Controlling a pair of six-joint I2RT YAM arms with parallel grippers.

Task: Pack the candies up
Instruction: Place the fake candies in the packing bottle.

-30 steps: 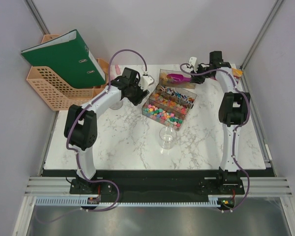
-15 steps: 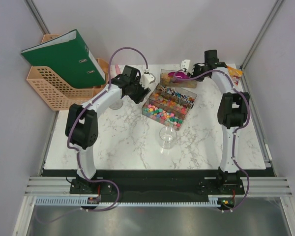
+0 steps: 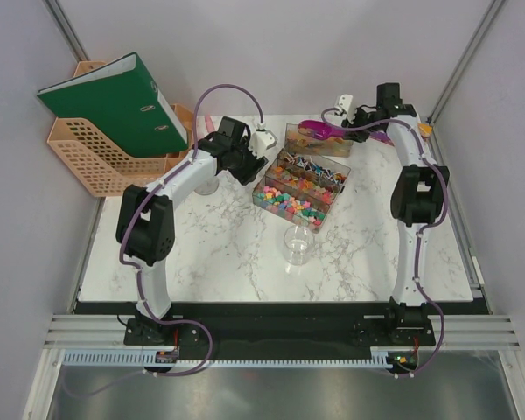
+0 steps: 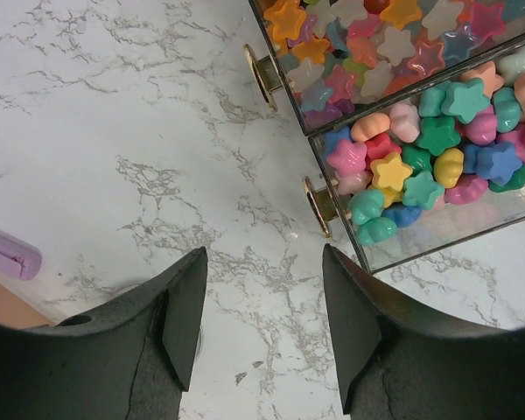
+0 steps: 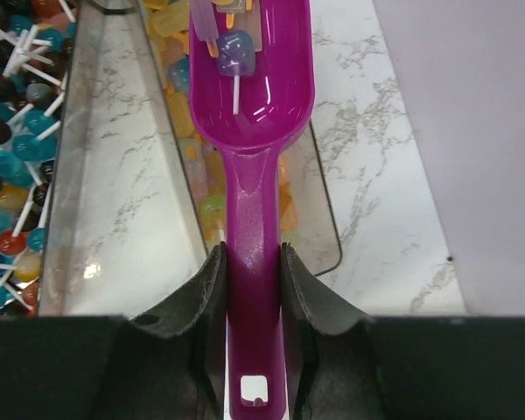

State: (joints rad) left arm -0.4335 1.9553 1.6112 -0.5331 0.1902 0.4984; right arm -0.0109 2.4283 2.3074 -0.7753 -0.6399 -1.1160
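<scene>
Whereas a second ago the purple plastic scoop (image 3: 318, 130) lay low in the far clear rectangular tray (image 3: 337, 154), it now sits a little higher at the upper middle of the overhead view. The left arm has barely shifted.

In the right wrist view, the right gripper (image 5: 252, 262) has both fingers (image 5: 206, 293) pressed against the scoop's handle, clamping it at the bottom centre of the frame. The bowl points up the frame and carries a purple sweet on a white stick (image 5: 234, 52). Beneath it, yellow and orange candies (image 5: 179, 96) lie in the tray, and stick lollipops (image 5: 17, 149) crowd the left edge.

The left gripper (image 4: 262, 262) stands with its jaws well apart, holding nothing, over the white marble table (image 4: 96, 131). At upper right of that view, star-shaped sweets (image 4: 420, 149) in pink, green, yellow and blue are heaped behind clear walls.
</scene>
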